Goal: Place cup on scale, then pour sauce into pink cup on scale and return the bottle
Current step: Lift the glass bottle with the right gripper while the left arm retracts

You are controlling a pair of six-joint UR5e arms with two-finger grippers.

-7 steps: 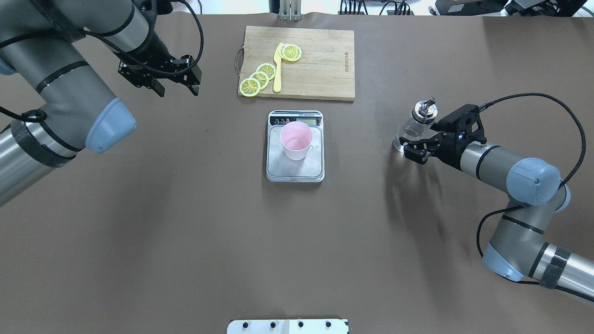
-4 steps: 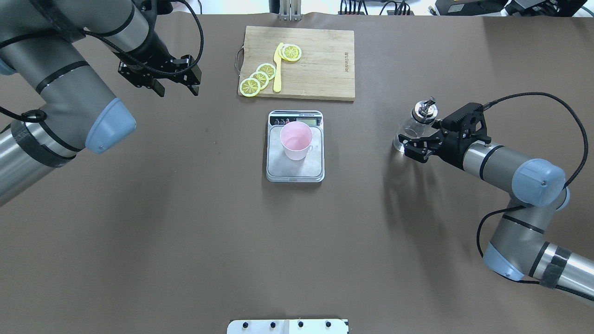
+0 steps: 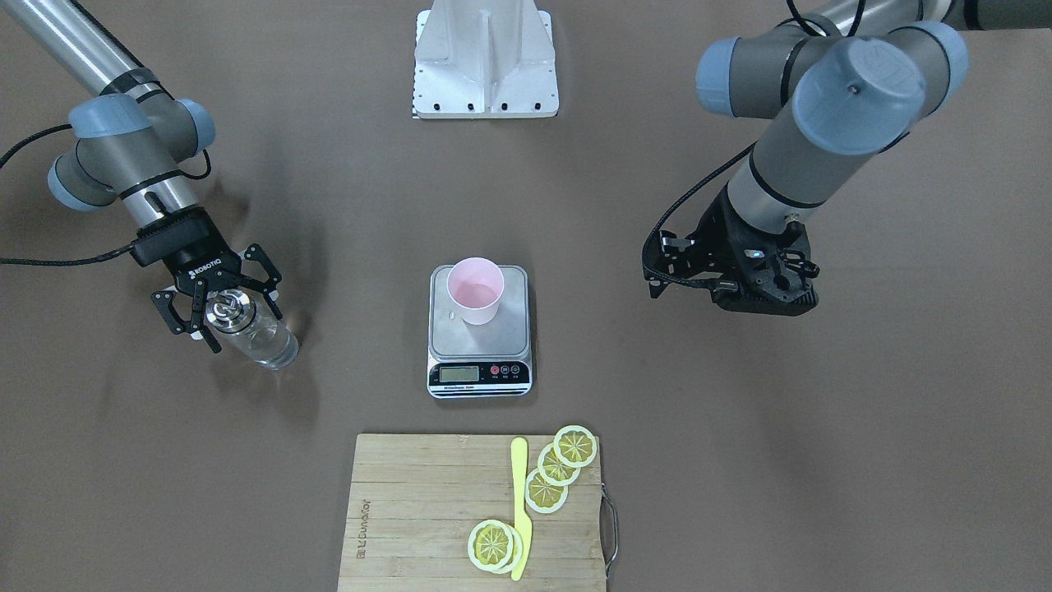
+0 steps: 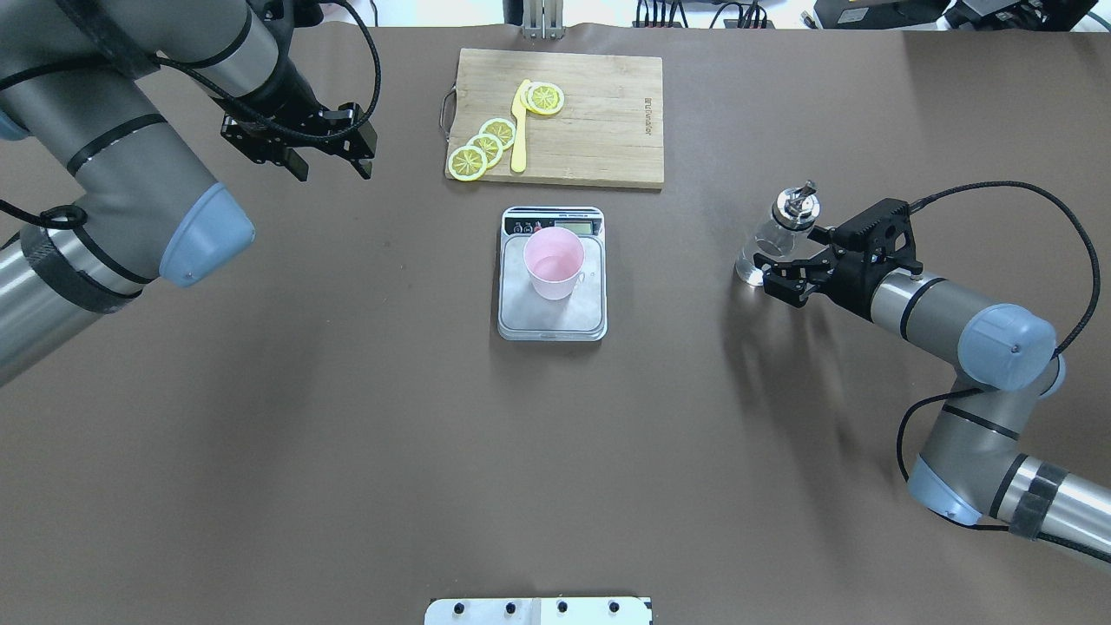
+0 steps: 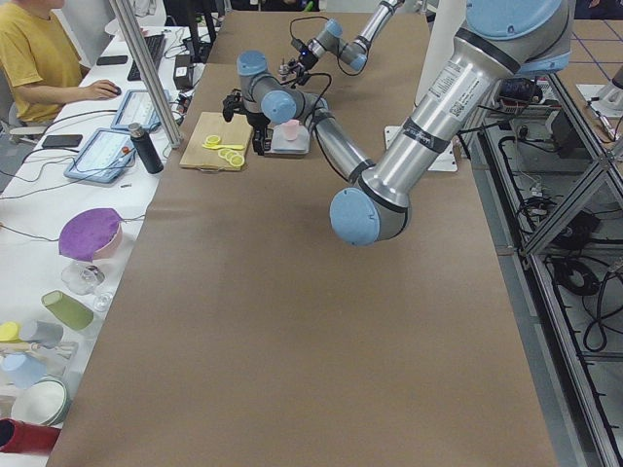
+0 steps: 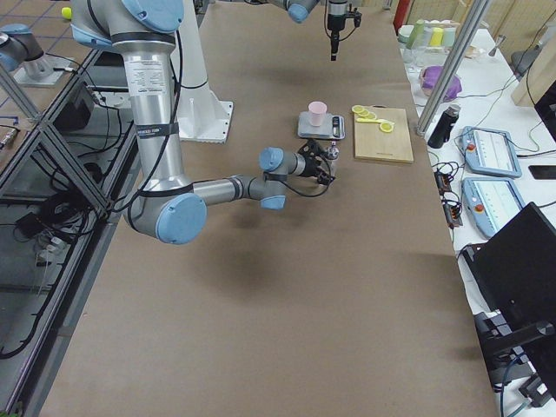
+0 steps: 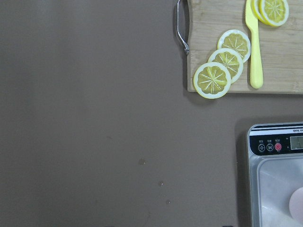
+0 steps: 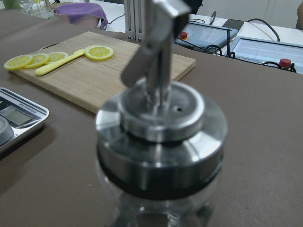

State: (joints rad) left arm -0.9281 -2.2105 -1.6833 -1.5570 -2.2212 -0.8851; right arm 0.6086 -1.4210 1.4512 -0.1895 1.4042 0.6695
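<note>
The pale pink cup (image 4: 553, 260) (image 3: 474, 289) stands upright on the steel platform of the scale (image 4: 521, 312) (image 3: 509, 333) at mid-table. On the table to the robot's right stands the glass bottle (image 4: 768, 239) (image 3: 255, 333) with its metal pourer cap (image 8: 161, 118), the clear sauce (image 3: 275, 349) showing in its lower part. My right gripper (image 4: 772, 276) (image 3: 222, 316) is open at the bottle, one finger on each side, not clamped. Far off at the back left, my left gripper (image 4: 334, 163) (image 3: 657, 275) hangs open and empty.
A bamboo cutting board (image 4: 599, 121) (image 3: 411, 510) with lemon slices (image 4: 486, 143) and a yellow knife (image 4: 519, 130) lies behind the scale. The robot's base plate (image 3: 485, 57) is at the near edge. A seated person (image 5: 39, 58) is beside the table's far side.
My right gripper has barely moved and is still around the bottle. The bottle, cup, scale and left arm have not moved.
</note>
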